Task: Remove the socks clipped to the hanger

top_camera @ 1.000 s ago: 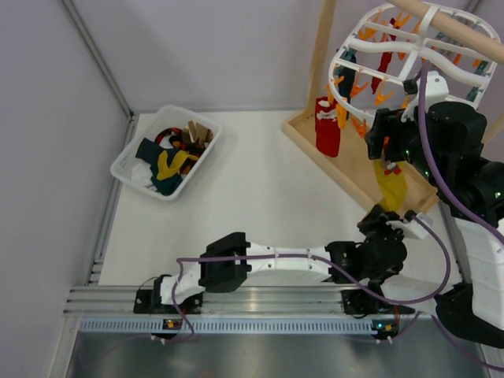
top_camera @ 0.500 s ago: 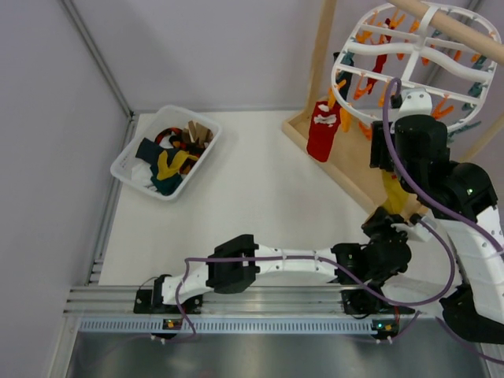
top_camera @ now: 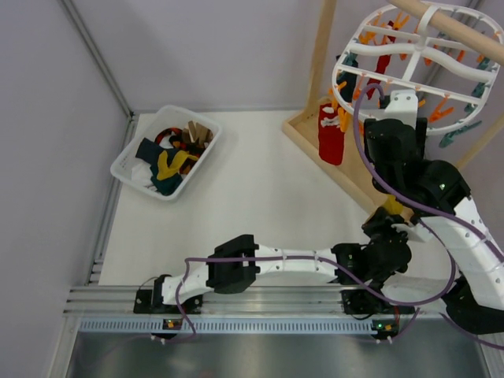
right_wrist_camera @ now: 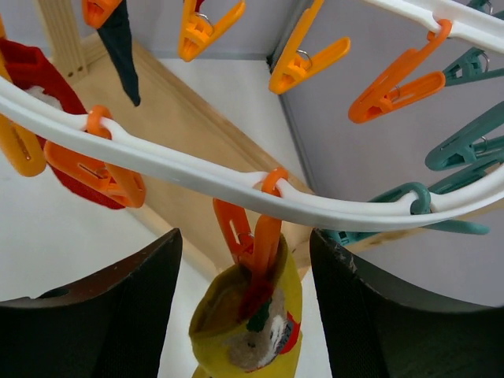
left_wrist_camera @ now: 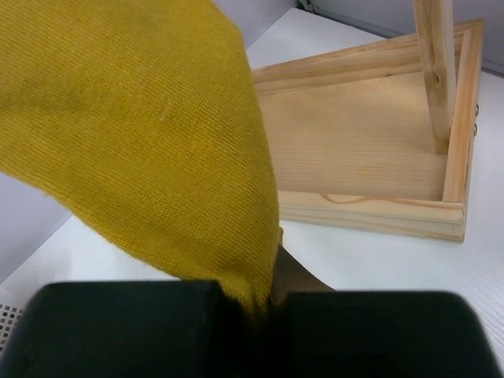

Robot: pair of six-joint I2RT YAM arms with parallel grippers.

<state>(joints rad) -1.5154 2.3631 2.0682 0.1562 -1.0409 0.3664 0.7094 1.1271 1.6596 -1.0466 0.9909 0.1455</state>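
Observation:
The white hanger (top_camera: pixel 378 49) hangs at the back right with orange and teal clips. A mustard yellow sock (right_wrist_camera: pixel 252 335) dangles from an orange clip (right_wrist_camera: pixel 253 240) on the hanger's rim (right_wrist_camera: pixel 181 167). My right gripper (right_wrist_camera: pixel 248 315) is open, one finger on each side of that sock's top, touching neither. My left gripper (left_wrist_camera: pixel 272 295) is shut on the lower end of the yellow sock (left_wrist_camera: pixel 142 134), low beside the wooden base. In the top view the yellow sock (top_camera: pixel 391 206) shows just above the left gripper (top_camera: pixel 387 230). A red sock (top_camera: pixel 331 135) and a dark navy sock (right_wrist_camera: pixel 122 43) stay clipped.
A white basket (top_camera: pixel 126 161) with loose clothes sits at the back left. The wooden stand's base (top_camera: pixel 354 177), post (top_camera: pixel 323 47) and rod (top_camera: pixel 457 24) carry the hanger. My right arm reaches up under the hanger from the right edge.
My right wrist has swung leftward under the hanger and now covers most of the yellow sock from above. The hanger and red sock have swayed. My left gripper keeps its hold.

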